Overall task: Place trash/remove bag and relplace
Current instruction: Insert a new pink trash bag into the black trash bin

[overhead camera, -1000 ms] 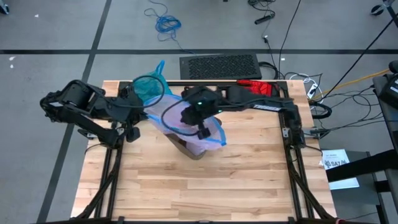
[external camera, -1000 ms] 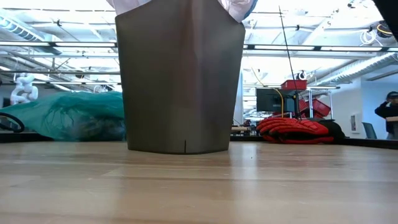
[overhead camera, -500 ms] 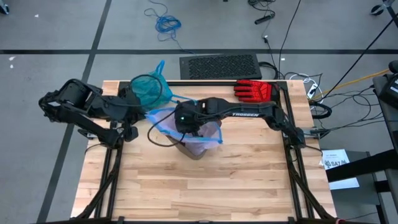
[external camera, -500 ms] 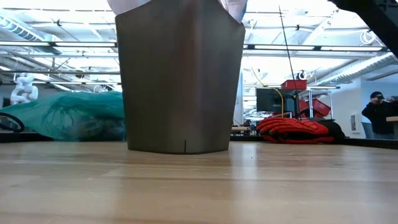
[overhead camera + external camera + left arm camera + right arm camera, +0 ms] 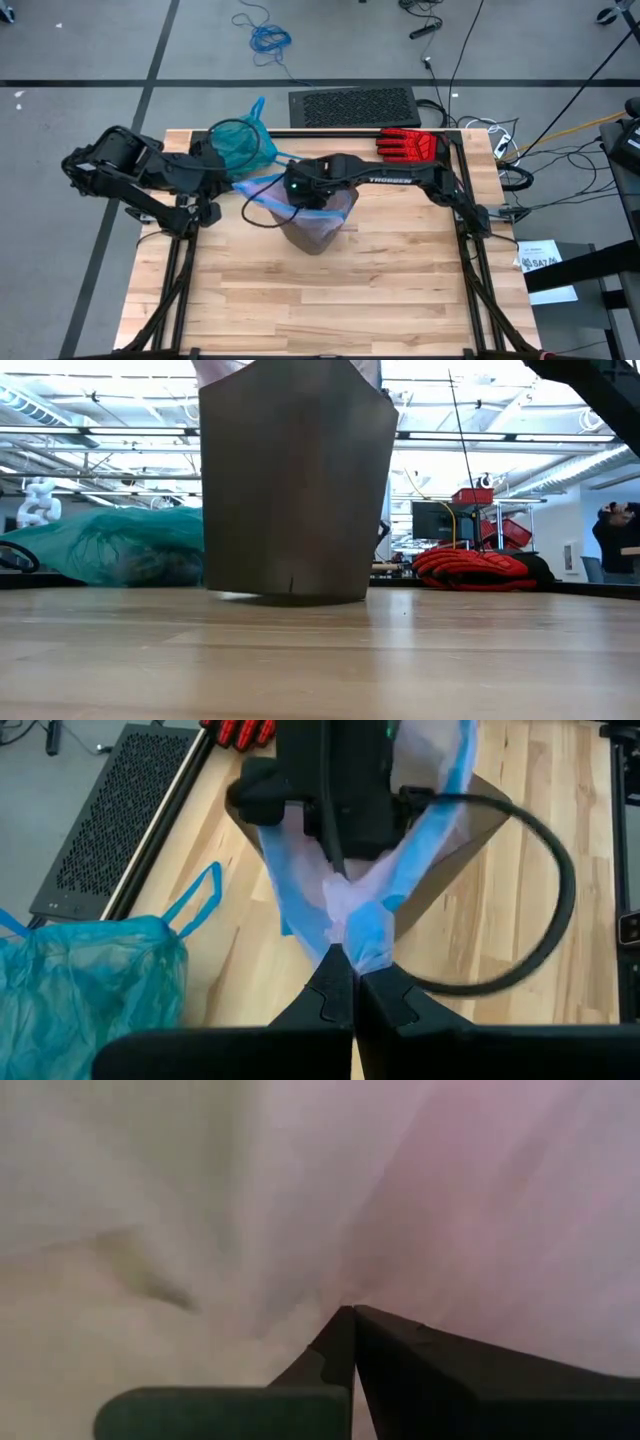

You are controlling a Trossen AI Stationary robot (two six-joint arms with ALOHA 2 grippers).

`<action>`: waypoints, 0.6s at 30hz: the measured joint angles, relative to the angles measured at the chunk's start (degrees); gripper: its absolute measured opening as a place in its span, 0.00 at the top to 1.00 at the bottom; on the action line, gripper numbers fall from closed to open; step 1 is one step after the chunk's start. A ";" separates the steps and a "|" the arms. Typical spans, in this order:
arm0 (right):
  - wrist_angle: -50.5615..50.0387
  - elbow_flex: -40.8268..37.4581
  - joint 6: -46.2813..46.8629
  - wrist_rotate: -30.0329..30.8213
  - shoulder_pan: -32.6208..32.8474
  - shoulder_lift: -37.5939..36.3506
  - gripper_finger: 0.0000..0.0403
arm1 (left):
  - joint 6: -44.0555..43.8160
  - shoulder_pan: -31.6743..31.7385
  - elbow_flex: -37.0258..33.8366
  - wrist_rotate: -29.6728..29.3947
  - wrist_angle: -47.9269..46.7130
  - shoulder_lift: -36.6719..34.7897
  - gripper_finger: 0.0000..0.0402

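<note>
High view | right gripper [image 5: 298, 192] lower in bin [image 5: 318, 238] | only left jaws clamp pink bag [image 5: 345, 910]

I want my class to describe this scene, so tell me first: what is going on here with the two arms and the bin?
The robot is fitting a new liner. The left end effector is shut on the blue edge of the pale pink bag, holding it at the bin. The right end effector is pushed down inside that bag, its fingers together. The full teal bag lies at the table's back-left, already removed. A red glove rests back-right.
</note>
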 joint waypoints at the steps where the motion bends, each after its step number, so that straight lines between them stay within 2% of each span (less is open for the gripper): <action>1: -0.42 -0.08 -0.44 -0.85 0.00 -0.85 1.00 | -0.05 0.00 0.00 0.02 -0.01 0.00 1.00; 5: -0.75 0.00 -0.80 -3.15 0.29 -6.33 1.00 | -0.11 0.00 0.00 0.11 -0.01 -0.02 1.00; 13: -1.53 -0.02 3.06 -2.64 0.20 -12.95 1.00 | -0.06 0.00 0.00 0.59 0.02 0.27 1.00; 18: 0.44 0.11 4.56 -3.71 0.09 -11.66 1.00 | 0.04 0.00 0.00 0.61 0.23 1.26 1.00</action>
